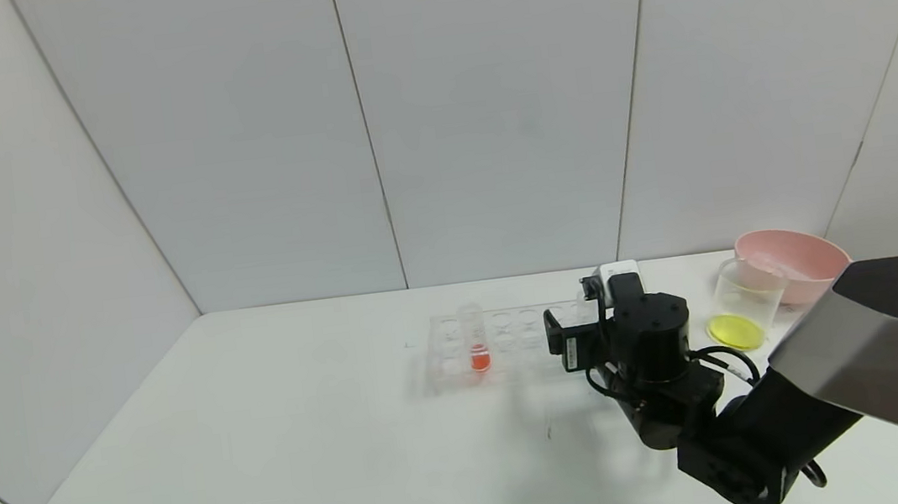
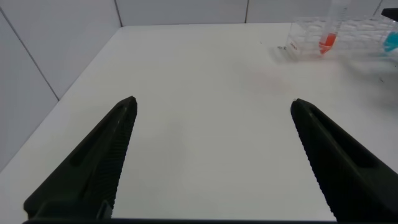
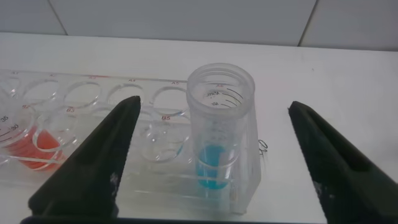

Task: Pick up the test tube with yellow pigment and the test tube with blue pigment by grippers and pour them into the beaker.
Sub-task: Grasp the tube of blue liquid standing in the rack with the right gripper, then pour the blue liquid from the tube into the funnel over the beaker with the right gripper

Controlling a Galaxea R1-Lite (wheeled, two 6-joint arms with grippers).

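While the right gripper (image 3: 211, 155) hangs over the right end of the clear tube rack (image 1: 501, 339), its two black fingers (image 3: 93, 162) stand wide apart, and the test tube with blue pigment (image 3: 219, 130) sits upright between them, touched by neither. In the right wrist view that tube stands in the rack's end hole, cyan liquid pooled at its bottom and printed marks visible near its open rim. From the head view the right arm's bulky wrist covers that end of the rack, so the blue tube cannot be seen there.

At the rack's left part, roughly nine o'clock from the right gripper, a tube with orange-red liquid (image 1: 476, 338) stands upright in its hole. The beaker (image 1: 746, 303) stands at about three o'clock from the gripper, well apart from the rack, with a layer of yellow liquid at its bottom. A pink bowl (image 1: 796, 259) sits just behind the beaker, at about one o'clock from it, and the two look to be touching or nearly so. No tube holding yellow liquid can be made out.

The left gripper (image 2: 211, 155) hovers over the bare white table (image 1: 268, 442), its fingers spread wide with nothing between them; the rack lies far off from it, the orange-red tube and a bit of cyan showing there.
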